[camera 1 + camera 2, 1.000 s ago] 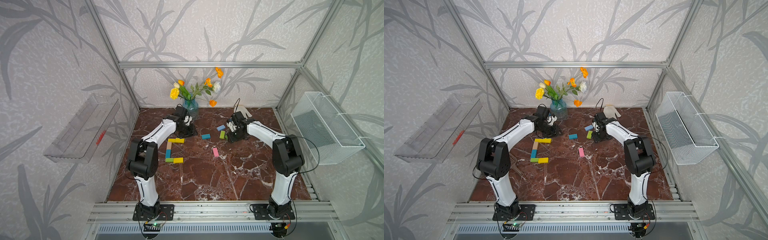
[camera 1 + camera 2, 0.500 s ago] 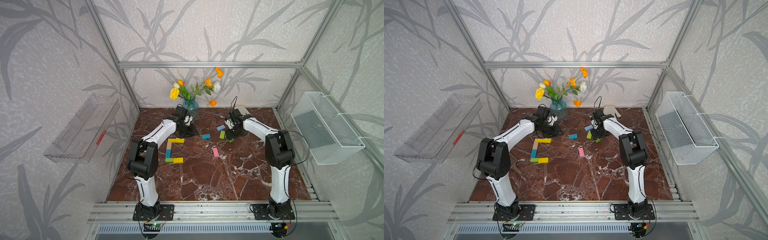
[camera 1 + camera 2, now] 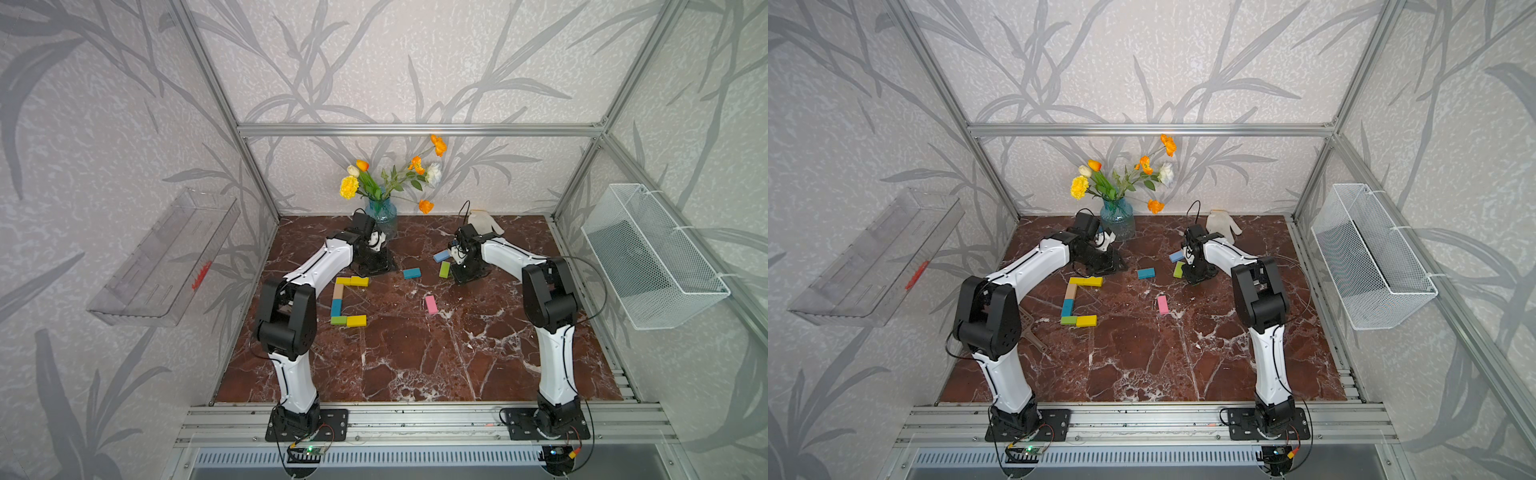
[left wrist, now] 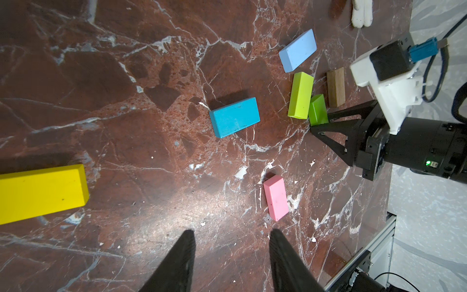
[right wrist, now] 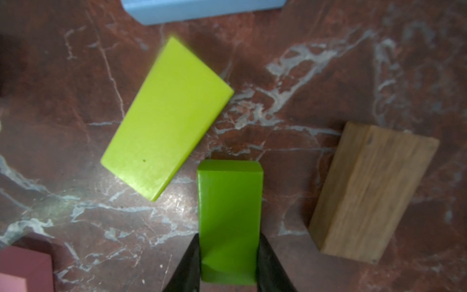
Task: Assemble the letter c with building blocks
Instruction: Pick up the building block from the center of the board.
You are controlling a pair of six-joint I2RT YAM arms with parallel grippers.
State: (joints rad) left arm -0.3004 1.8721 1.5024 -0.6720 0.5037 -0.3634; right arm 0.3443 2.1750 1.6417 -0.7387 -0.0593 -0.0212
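The letter c lies by the left arm in both top views: two yellow blocks at the far end, tan and teal down the side, then green and yellow. My right gripper is shut on one end of a dark green block, which looks tilted. Beside it lie a lime block, a brown block and a light blue block. My left gripper is open and empty over bare marble, near a pink block and a teal block.
A glass vase of flowers stands at the back behind the left gripper. A white glove lies at the back behind the right gripper. A wire basket hangs on the right wall. A clear tray hangs on the left wall.
The right gripper has closed on the dark green block, and the right arm's elbow has swung inward. The left arm and the C have not moved.
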